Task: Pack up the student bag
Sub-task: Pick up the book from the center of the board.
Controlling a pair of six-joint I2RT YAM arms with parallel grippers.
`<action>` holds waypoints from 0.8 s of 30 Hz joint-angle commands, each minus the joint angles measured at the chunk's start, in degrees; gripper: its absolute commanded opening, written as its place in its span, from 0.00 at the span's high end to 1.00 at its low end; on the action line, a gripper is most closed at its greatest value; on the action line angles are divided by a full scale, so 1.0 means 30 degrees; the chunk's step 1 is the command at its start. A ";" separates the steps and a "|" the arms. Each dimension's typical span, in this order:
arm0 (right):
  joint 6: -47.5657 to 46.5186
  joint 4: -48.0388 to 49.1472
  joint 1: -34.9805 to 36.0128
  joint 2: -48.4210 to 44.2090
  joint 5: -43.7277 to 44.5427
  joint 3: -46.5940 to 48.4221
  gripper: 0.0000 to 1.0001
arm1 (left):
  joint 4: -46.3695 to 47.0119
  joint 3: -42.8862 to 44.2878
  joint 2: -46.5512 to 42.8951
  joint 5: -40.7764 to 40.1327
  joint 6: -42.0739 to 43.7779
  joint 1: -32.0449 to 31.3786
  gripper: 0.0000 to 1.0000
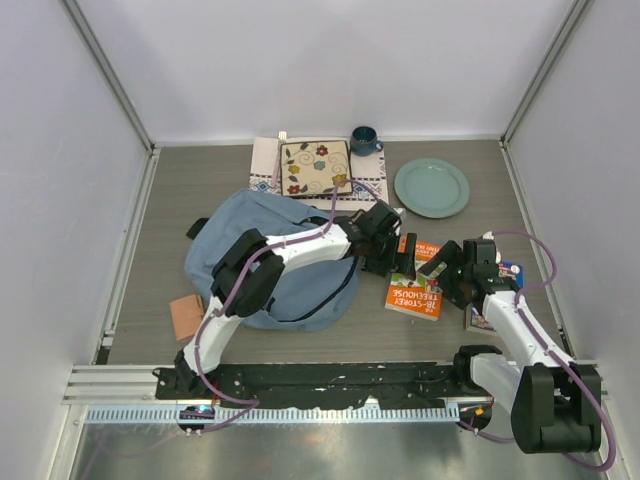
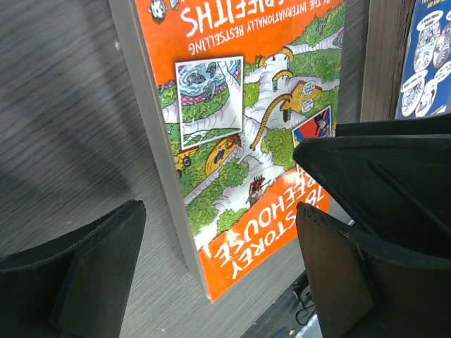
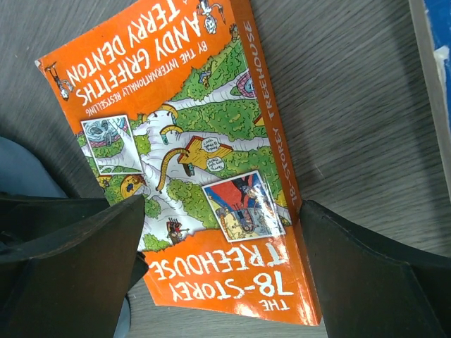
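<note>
**While the soft light-blue fabric student bag [image 1: 240, 215] lies slumped, spread fingers straddle an orange paperback book [image 1: 413, 297] [image 2: 246, 141] [image 3: 204, 176]**

Where the left arm reaches across it, the student bag rests flat on the left-centre of the grey desk [image 1: 170, 200]. A dark zipper line [image 1: 325, 300] curves along its near side, and a black strap [image 1: 197, 228] pokes out at its far left. The book lies just right of it. The left gripper [image 1: 393, 262] [image 2: 218, 239] and right gripper [image 1: 452, 285] [image 3: 222, 232] each have their fingers apart over that book.
</note>
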 commanded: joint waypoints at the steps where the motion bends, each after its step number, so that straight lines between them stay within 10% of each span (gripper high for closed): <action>1: -0.0365 0.0814 0.0019 0.0365 -0.0729 0.0019 0.04 | 0.1216 0.0454 0.0204 0.1591 -0.0833 0.0047 0.12; 20: -0.0483 0.1283 0.0048 0.1039 -0.1462 -0.0303 0.12 | 0.3089 -0.0218 -0.0851 0.2615 -0.0862 0.0164 0.76; 24: -0.0483 0.1342 0.0048 0.1185 -0.1550 -0.0391 0.12 | 0.3093 -0.0309 -0.0472 0.2500 -0.1097 0.0193 0.45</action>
